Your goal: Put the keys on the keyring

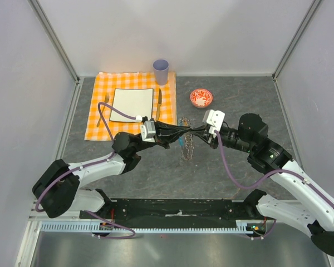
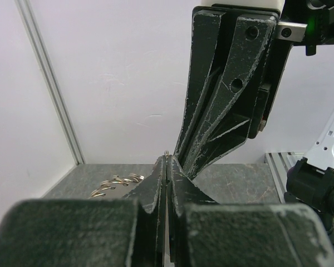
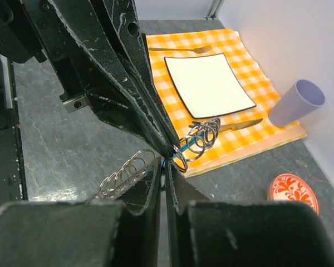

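The keyring [image 1: 185,143], a coil of grey metal rings with a blue segment, hangs between my two grippers above the grey table. My left gripper [image 1: 182,132] comes in from the left and is shut, with a thin sliver of metal ring at its tips [image 2: 166,154]. My right gripper [image 1: 193,132] meets it tip to tip from the right and is shut on the keyring's blue part [image 3: 166,162]. Ring coils [image 3: 199,139] spill out on both sides of the jaws. I cannot make out the key in any view.
An orange checked cloth [image 1: 94,119] at the back left carries a white square plate [image 1: 132,104], a fork [image 1: 104,105] and a table knife [image 1: 158,103]. A lilac cup [image 1: 161,71] stands on its back right corner. A red patterned bowl [image 1: 201,98] sits at the back right.
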Robot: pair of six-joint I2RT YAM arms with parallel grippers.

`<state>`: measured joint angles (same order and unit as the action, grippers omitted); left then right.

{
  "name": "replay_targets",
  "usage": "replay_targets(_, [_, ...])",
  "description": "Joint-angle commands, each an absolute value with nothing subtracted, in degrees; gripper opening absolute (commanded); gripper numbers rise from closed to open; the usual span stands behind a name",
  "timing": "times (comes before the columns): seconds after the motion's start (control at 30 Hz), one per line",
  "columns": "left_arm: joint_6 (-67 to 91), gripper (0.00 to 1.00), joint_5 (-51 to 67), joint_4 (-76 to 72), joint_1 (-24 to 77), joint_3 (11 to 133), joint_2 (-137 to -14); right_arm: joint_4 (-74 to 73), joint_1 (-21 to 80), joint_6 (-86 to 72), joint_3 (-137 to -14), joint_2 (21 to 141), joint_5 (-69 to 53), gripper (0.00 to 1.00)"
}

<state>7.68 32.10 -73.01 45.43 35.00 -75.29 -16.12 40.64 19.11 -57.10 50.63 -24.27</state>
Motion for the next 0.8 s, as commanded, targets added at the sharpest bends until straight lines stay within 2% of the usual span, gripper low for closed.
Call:
replay_targets(0.0, [7.04,0.02,30.76,-86.07,45.53,35.77,-73.92,-17.04,41.04,17.93,-57.92,49.05,-23.56,0.19])
replay_targets(0.03, [6.34,0.02,30.07,-84.83,45.53,35.34,-73.13,-17.57,41.04,17.84,-57.92,48.26,-22.60,0.29])
replay_targets(0.2, [2.46,0.02,26.38,-77.18,45.53,31.04,-70.67,-20.30,40.96,16.09,-58.10,45.97,-18.64,0.45])
replay_targets(0.23, [2.37,0.02,25.32,-76.47,45.53,29.98,-70.06,-20.30,40.96,15.91,-57.75,45.18,-17.50,0.52])
replay_targets(0.43, [2.11,0.02,22.77,-67.88,45.53,20.93,-62.41,-17.67,41.04,14.15,-54.50,42.11,-9.23,0.73])
replay_targets(0.53, [2.11,0.02,21.19,-61.29,45.62,17.58,-54.78,-15.65,40.96,13.36,-52.39,41.57,-7.48,0.79])
replay_targets(0.63, [1.58,0.02,19.08,-46.98,45.61,17.22,-46.69,-14.33,41.04,12.75,-50.80,41.57,-5.98,0.83])
replay_targets(0.67, [0.62,0.02,18.55,-38.58,45.62,17.75,-45.45,-13.98,41.04,12.40,-50.19,41.57,-5.63,0.84])
replay_targets(0.77, [0.09,0.02,17.67,-32.62,45.61,18.46,-45.17,-12.40,41.04,11.87,-48.35,41.49,-4.13,0.87])
